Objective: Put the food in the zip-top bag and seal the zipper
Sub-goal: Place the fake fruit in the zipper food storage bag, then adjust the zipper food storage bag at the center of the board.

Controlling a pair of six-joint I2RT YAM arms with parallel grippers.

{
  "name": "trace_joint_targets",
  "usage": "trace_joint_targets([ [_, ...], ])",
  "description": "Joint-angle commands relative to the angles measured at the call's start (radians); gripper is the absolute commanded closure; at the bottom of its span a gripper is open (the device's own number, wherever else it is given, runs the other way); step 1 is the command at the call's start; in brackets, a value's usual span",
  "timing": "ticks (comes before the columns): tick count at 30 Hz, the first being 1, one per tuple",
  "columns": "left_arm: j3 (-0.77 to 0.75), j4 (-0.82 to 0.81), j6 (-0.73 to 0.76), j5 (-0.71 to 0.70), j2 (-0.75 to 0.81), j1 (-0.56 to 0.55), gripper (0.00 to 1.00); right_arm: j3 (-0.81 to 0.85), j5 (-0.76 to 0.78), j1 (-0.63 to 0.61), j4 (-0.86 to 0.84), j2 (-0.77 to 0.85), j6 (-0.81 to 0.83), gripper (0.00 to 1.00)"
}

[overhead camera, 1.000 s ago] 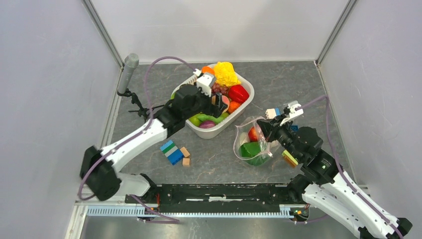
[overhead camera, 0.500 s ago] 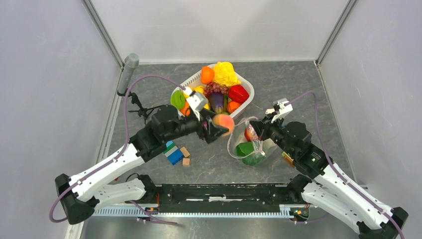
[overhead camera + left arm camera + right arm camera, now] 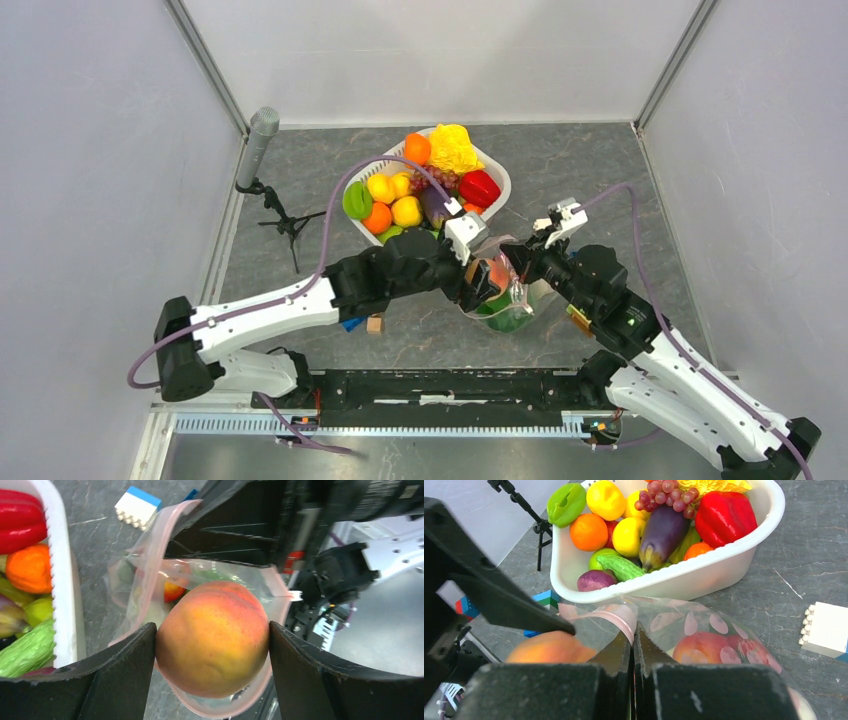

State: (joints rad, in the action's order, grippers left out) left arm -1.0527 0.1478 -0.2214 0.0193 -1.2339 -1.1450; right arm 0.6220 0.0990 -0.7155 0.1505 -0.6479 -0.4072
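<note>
My left gripper (image 3: 212,630) is shut on an orange-red peach (image 3: 212,637), one piece of the food, and holds it at the open mouth of the zip-top bag (image 3: 135,595). The pink zipper (image 3: 165,545) loops around and below the peach. My right gripper (image 3: 634,630) is shut on the zipper (image 3: 619,617) at the bag's rim and holds the mouth up. A red apple (image 3: 704,647) and a green piece (image 3: 505,305) lie inside the bag (image 3: 515,300). Several more toy fruits and vegetables fill the white basket (image 3: 704,575) just behind the bag.
A white and blue block (image 3: 826,630) lies on the table right of the bag. A tan block (image 3: 375,323) sits under my left arm. A microphone (image 3: 262,135) on a small tripod (image 3: 285,222) stands at the left wall. Grey walls close three sides.
My left arm has carried the peach out of the basket and rightward to the bag's mouth. My right gripper has kept its hold on the bag's rim, shifting slightly left.
</note>
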Motion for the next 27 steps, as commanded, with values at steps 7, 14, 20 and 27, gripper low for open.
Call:
trace_joint_targets([
  [7, -0.085, 0.006, 0.045, -0.182, -0.049, -0.008, 0.0, 0.065, 0.008, -0.002, -0.015, 0.056, 0.008, 0.96],
  [14, -0.055, -0.04, 0.054, -0.155, 0.058, -0.006, 0.0, 0.086, 0.112, -0.001, 0.014, 0.075, 0.051, 0.96],
  [20, -0.013, -0.025, 0.093, -0.277, 0.147, -0.004, 0.0, 0.086, 0.361, -0.001, 0.019, 0.19, 0.041, 0.96],
  [27, 0.043, 0.049, 0.062, -0.344, 0.191, 0.083, 0.0, 0.141, 0.46, -0.001, 0.068, 0.226, 0.084, 0.92],
])
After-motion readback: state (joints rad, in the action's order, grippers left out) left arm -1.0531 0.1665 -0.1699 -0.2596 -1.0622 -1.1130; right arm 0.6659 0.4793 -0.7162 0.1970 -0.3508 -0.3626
